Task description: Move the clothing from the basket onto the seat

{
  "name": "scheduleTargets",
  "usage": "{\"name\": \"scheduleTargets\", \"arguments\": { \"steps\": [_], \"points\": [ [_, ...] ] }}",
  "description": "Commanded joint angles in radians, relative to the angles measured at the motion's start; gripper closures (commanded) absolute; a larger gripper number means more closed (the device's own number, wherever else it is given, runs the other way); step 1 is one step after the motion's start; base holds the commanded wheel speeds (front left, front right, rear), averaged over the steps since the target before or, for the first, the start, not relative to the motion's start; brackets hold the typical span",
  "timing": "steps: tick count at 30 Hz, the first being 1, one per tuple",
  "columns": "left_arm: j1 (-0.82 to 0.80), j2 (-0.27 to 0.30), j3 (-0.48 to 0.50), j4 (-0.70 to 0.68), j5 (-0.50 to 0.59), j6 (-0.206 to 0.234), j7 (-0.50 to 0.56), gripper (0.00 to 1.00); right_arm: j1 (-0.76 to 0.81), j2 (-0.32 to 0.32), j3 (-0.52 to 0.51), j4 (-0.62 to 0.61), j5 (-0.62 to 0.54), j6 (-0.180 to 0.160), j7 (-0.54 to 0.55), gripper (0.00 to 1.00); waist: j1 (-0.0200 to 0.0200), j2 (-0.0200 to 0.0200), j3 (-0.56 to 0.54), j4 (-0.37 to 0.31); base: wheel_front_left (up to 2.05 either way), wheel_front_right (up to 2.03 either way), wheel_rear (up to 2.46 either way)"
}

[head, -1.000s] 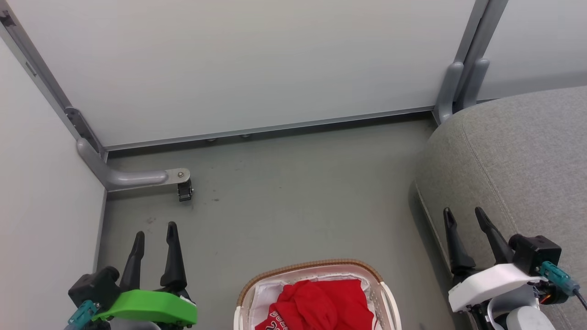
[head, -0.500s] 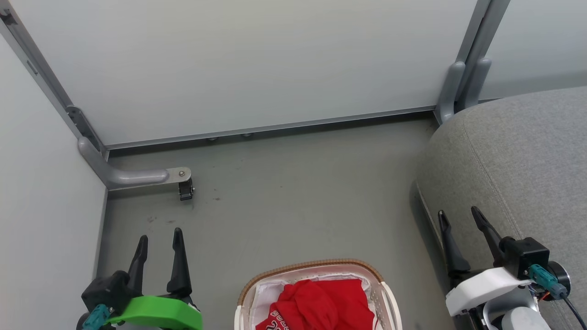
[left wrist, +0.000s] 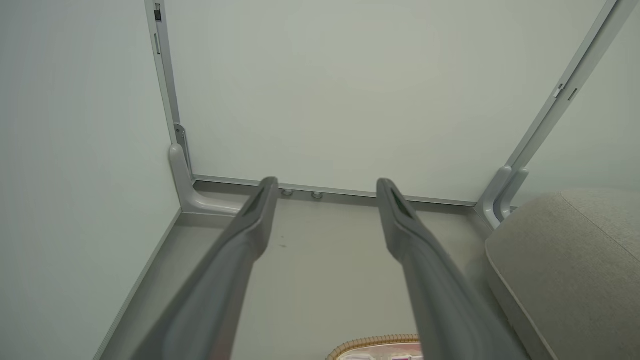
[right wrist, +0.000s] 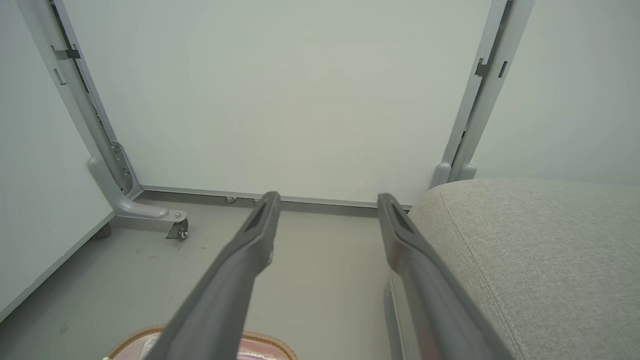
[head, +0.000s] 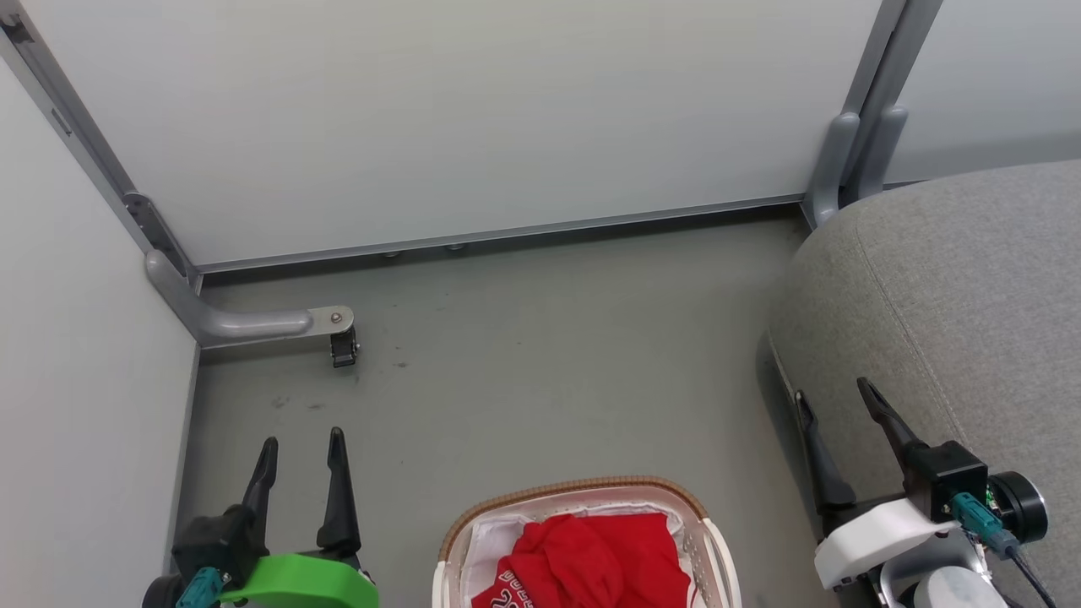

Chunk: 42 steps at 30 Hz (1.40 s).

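Note:
Red clothing (head: 591, 561) with white lettering lies bunched in the white basket (head: 574, 491), whose tan rim shows at the bottom centre of the head view. The basket rim (left wrist: 375, 344) also peeks in at the bottom of the left wrist view, and the same rim (right wrist: 272, 342) in the right wrist view. The grey seat (head: 963, 295) fills the right side. My left gripper (head: 304, 439) stands open and empty left of the basket. My right gripper (head: 832, 393) is open and empty beside the seat's front edge.
White partition panels stand behind and to the left. A grey panel foot with a small castor (head: 342, 348) sticks out onto the grey floor (head: 549, 363) at the left. Two grey upright posts (head: 857, 156) stand by the seat's far corner.
Both grippers have barely moved. The right gripper's fingers are still wide open. Basket and clothing have not moved.

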State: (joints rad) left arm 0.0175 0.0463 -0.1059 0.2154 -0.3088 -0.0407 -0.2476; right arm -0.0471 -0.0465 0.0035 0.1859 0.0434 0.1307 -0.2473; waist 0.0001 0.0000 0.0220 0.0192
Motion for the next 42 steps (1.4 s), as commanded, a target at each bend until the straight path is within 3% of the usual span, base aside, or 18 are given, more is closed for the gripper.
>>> {"name": "scheduleTargets", "arguments": {
  "steps": [1,8,42],
  "points": [
    [0.017,0.007,-0.004,0.003,0.017,0.006,-0.009,0.00,0.014,-0.006,0.002,-0.006,-0.023,0.000,-0.010,0.00,-0.0001,0.0000,0.000,0.000,0.00,0.00,0.00],
    [0.018,0.007,-0.009,0.016,0.056,0.007,-0.020,0.00,0.018,-0.007,0.004,-0.007,-0.068,0.000,-0.020,0.00,-0.0001,0.0000,0.001,0.001,0.00,0.00,0.00],
    [-0.002,0.007,-0.017,0.018,0.054,-0.003,-0.019,0.00,-0.006,-0.006,0.009,-0.019,-0.062,0.000,-0.019,0.00,-0.0001,0.0000,0.037,-0.014,0.00,0.00,0.00]
  ]
}}
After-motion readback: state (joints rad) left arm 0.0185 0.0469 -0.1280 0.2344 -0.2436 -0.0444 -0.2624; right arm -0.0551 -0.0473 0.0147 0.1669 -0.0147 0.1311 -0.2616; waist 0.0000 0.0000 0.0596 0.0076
